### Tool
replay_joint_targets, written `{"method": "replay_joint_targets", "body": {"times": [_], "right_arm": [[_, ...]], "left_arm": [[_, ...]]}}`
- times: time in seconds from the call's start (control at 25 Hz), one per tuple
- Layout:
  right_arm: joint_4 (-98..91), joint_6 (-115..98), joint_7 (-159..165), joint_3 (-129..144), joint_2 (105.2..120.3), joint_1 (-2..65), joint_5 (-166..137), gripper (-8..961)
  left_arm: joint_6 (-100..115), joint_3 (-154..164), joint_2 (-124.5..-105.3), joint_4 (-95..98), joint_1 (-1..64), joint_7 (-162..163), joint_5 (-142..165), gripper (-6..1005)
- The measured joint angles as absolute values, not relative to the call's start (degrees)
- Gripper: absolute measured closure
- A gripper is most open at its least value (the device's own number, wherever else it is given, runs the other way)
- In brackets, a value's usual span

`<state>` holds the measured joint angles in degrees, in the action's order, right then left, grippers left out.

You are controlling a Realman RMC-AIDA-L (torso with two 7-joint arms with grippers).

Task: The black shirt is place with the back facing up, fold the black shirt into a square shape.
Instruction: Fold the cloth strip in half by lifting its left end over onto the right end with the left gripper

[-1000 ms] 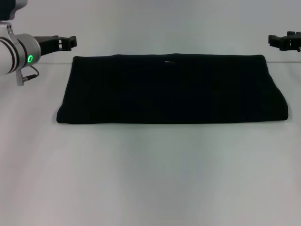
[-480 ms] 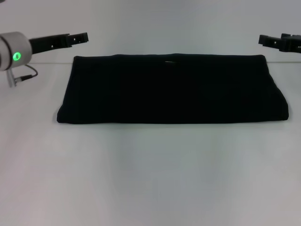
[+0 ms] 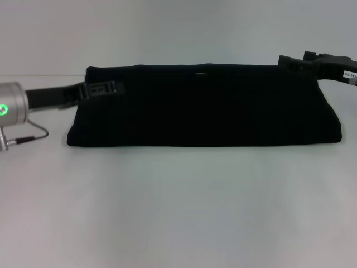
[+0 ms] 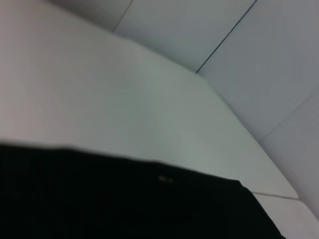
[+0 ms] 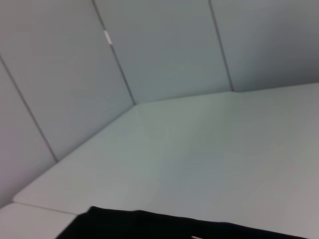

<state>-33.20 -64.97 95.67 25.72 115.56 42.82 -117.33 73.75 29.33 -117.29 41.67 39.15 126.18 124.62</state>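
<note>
Both arms are coming in now! The left hand (image 3: 106,89), black and jointed on its silver wrist, has kept its height above the bench and slid inward, and it now sits over the left end of the large matte-black soft-fabric shirt (image 3: 203,106), near the far corner. The right hand (image 3: 290,63) has done the same from its side, reaching in to the shirt's far right corner. Both hands are open; the dark fingers merge with the dark cloth. The shirt itself has not budged: it lies flat on the pale grey bench (image 3: 178,206) as a wide, low rectangle, already folded lengthwise, stretching between the two hands with its near edge well clear of both. The left wrist camera shows only the shirt's far edge (image 4: 124,199) against bare bench, and the right wrist camera just catches a sliver of black cloth (image 5: 149,226). My read: this is the approach for the next fold, with each hand lining up on an end so the long strip can be brought toward a square.
</note>
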Motion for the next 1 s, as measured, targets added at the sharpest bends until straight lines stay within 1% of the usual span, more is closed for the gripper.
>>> {"method": "replay_joint_targets", "body": {"times": [0.24,0.48,0.68,0.8,1.0], "right_arm": [[-33.9,-67.6,96.1,25.9,114.74,42.6,-117.2,14],[-33.9,-73.1,96.0,30.5,113.07,42.6,-117.4,14],[-34.1,-80.4,94.3,34.5,111.81,42.8,-117.4,24],[-34.2,-82.3,93.4,35.2,111.53,43.0,-117.4,29],[-35.0,-82.2,92.4,34.8,111.51,43.0,-117.2,29]], "left_arm": [[77.0,25.9,-117.33,39.8,37.2,137.9,126.0,47],[76.6,21.7,-116.79,33.6,36.7,146.4,126.3,46],[74.8,21.3,-116.92,31.8,36.2,151.8,127.7,46],[73.7,20.5,-116.76,30.6,36.5,153.3,127.7,46],[72.6,20.7,-116.55,29.0,37.0,156.1,127.8,47]]}}
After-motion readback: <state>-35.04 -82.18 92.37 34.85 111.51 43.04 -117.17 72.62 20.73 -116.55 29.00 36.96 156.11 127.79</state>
